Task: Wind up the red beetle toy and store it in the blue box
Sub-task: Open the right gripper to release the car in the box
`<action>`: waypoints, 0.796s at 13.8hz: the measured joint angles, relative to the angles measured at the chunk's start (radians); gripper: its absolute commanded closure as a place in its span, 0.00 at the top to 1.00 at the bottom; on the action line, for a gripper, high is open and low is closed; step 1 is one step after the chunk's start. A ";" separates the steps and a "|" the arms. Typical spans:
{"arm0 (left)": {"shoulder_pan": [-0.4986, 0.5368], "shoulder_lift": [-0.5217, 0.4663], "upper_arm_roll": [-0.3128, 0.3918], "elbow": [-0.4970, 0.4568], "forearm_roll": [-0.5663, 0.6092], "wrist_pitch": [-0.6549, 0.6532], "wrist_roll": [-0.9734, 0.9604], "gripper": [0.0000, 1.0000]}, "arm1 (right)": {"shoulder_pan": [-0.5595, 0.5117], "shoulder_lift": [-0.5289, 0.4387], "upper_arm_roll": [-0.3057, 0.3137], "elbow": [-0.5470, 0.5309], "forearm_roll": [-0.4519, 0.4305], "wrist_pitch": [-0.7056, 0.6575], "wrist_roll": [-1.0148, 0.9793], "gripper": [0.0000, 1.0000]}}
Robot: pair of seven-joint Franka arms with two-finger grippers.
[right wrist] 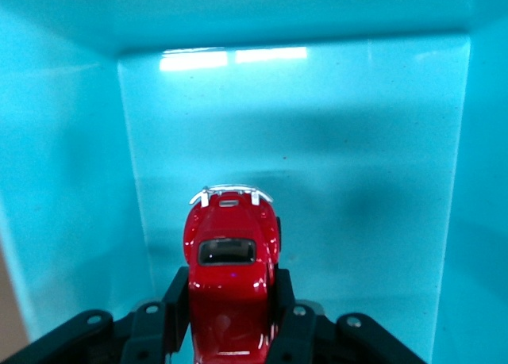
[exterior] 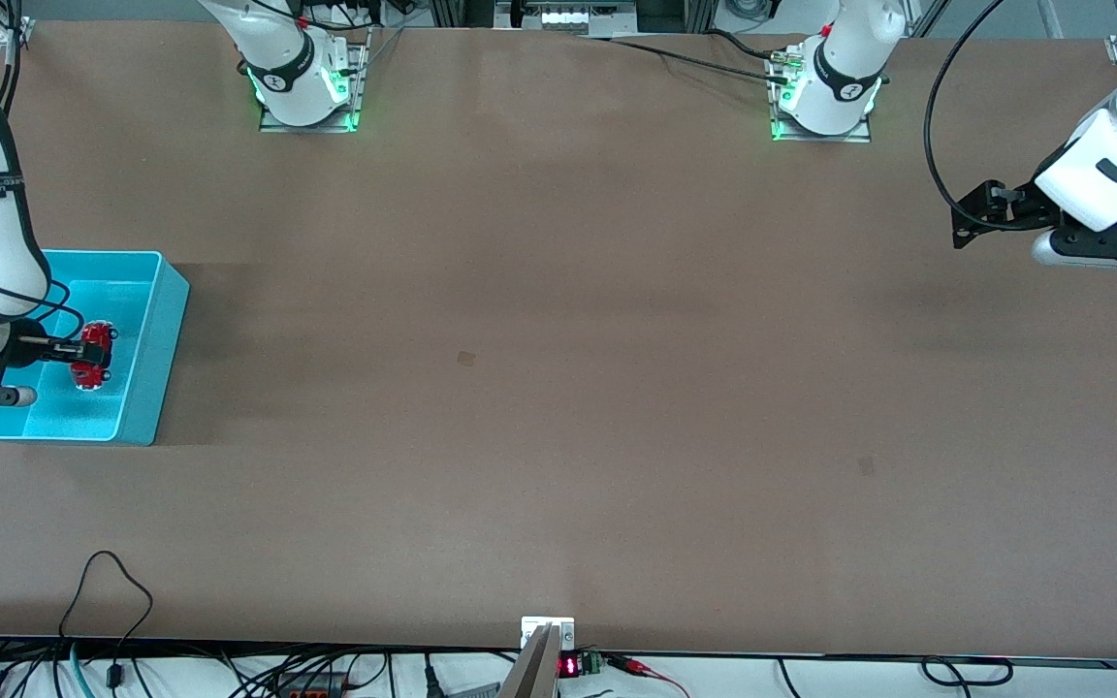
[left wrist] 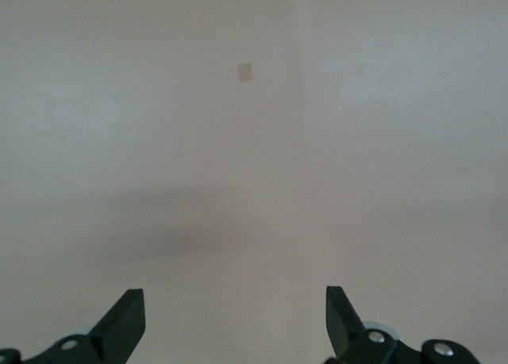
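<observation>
The red beetle toy [exterior: 93,355] [right wrist: 230,277] is clamped between the fingers of my right gripper [exterior: 74,355] [right wrist: 230,300], which is shut on its sides. Gripper and toy sit inside the blue box [exterior: 159,334] [right wrist: 63,182], just over its pale floor; whether the wheels touch the floor I cannot tell. The box stands at the right arm's end of the table. My left gripper [exterior: 966,221] [left wrist: 236,316] hangs open and empty over bare table at the left arm's end, waiting.
The brown table [exterior: 558,388] runs wide between the two arms, with two small dark marks on it. Cables and a small display [exterior: 568,667] line the edge nearest the front camera. The arm bases [exterior: 306,87] stand along the table's top edge.
</observation>
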 measured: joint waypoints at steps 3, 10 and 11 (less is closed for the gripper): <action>0.000 0.000 0.000 0.000 0.000 0.000 0.000 1.00 | 0.002 0.035 0.001 -0.011 0.000 0.075 -0.002 0.11; 0.000 0.000 0.000 0.000 0.000 -0.001 0.000 1.00 | 0.011 0.077 0.002 -0.027 0.000 0.153 -0.025 1.00; 0.000 0.000 0.000 0.000 0.000 -0.001 0.000 1.00 | 0.011 0.074 0.002 -0.026 0.000 0.153 -0.033 1.00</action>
